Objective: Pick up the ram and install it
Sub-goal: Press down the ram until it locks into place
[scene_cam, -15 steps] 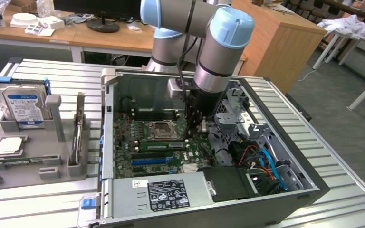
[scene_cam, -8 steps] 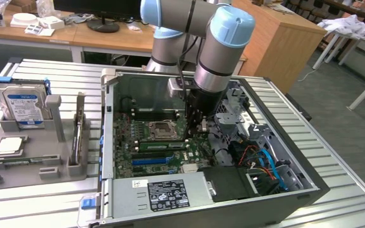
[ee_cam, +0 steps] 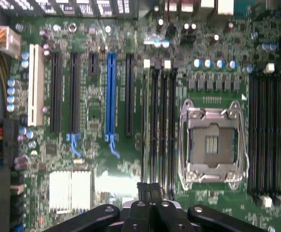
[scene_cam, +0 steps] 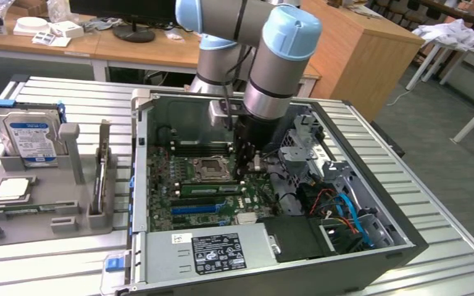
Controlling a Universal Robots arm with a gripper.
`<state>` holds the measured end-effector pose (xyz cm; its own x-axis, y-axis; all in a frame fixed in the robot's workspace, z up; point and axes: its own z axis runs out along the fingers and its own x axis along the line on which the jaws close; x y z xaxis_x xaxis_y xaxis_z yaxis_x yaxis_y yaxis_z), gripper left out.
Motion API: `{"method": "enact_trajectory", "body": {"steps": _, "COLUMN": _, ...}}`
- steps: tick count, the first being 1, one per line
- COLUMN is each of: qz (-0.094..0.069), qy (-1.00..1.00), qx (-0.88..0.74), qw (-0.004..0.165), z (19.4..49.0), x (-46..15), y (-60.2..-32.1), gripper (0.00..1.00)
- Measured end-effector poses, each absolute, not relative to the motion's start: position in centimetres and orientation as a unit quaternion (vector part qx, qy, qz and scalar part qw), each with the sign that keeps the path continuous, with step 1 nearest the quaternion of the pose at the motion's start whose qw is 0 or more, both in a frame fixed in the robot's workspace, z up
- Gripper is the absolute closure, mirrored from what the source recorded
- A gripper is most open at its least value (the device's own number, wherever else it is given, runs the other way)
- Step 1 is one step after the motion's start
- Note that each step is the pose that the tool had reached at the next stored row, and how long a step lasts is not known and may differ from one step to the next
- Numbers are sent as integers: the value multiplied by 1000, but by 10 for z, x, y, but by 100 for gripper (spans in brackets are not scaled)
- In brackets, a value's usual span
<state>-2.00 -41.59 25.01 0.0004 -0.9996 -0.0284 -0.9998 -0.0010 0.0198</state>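
We saw the gripper [ee_cam: 149, 189] shut tight with nothing in it, hanging inside the open computer case [scene_cam: 385, 246] above the motherboard [ee_cam: 106, 159]. The case walls stood close around the arm. The ram [scene_cam: 210, 189] sat in a slot near the processor socket [ee_cam: 212, 144]. The case lay on a ribbed metal table [scene_cam: 434, 185].

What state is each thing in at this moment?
computer case: open, side panel off
CPU socket: empty
ram: appears seated in a slot beside the socket
hard drive: upright in the grey holder
gripper: shut, over the memory slots
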Motion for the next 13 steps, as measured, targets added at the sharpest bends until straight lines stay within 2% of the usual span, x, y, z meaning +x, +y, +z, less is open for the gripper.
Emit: {"method": "enact_trajectory", "body": {"steps": 13, "qz": 17, "qy": 707, "qx": -707, "qw": 3, "z": 250, "x": -53, "y": -416, "gripper": 89}}
